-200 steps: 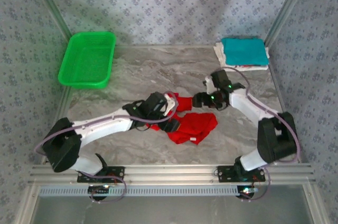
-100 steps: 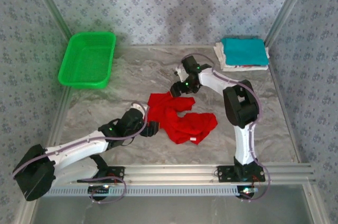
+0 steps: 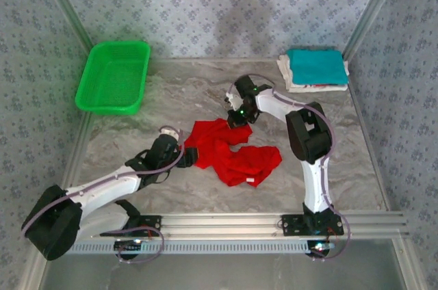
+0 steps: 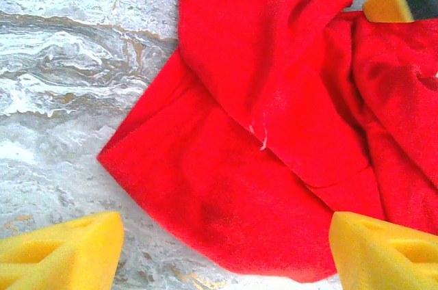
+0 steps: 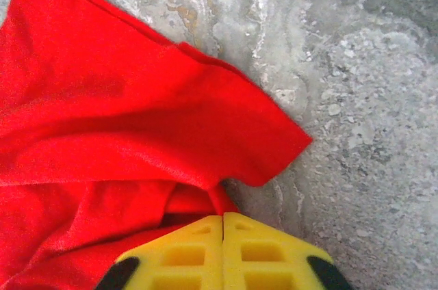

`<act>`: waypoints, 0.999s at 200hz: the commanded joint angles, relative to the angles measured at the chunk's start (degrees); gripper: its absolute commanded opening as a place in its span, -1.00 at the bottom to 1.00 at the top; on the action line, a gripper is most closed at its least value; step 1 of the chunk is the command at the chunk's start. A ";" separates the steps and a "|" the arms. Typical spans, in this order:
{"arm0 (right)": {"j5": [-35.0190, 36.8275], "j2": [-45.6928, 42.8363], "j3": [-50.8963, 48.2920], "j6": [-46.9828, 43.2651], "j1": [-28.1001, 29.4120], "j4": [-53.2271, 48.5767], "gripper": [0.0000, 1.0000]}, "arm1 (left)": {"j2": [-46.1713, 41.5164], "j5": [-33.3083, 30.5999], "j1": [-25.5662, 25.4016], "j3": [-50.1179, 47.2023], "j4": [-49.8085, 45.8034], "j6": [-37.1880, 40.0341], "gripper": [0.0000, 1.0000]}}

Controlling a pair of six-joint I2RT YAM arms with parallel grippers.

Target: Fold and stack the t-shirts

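Viewing from above: red shirt (image 3: 236,156) lies crumpled mid-table (image 3: 205,91), between the two grippers. Left gripper (image 3: 194,155) sits at its left edge, right gripper (image 3: 236,120) at its far edge. Teal shirt (image 3: 315,66) lies folded on whitish shirt (image 3: 284,71) in the far right corner; basket (image 3: 113,74) stands far left.

Left wrist: left gripper (image 4: 222,252) jaws stand wide apart, a corner of red shirt (image 4: 274,146) between them, flat on the table.

Right wrist: right gripper (image 5: 224,249) jaws are pressed together, pinching a fold of red shirt (image 5: 123,119).
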 commanded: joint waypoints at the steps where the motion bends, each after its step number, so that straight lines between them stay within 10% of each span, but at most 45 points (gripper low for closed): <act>1: -0.30 -3.58 -2.45 3.74 -3.02 1.32 -1.00 | 0.91 0.53 1.70 2.21 2.21 0.92 0.58; 81: 12.09 -22.76 -19.27 20.93 -22.94 15.20 -1.00 | 3.99 6.64 6.35 4.67 4.34 3.37 0.57; 131: 13.13 -23.00 -19.71 24.29 -22.74 16.74 -1.00 | 20.27 21.24 5.74 12.73 8.94 9.05 0.55; 200: 12.35 -25.46 -21.71 23.61 -23.94 15.90 -1.00 | 43.71 23.67 -3.75 31.52 15.48 12.10 0.55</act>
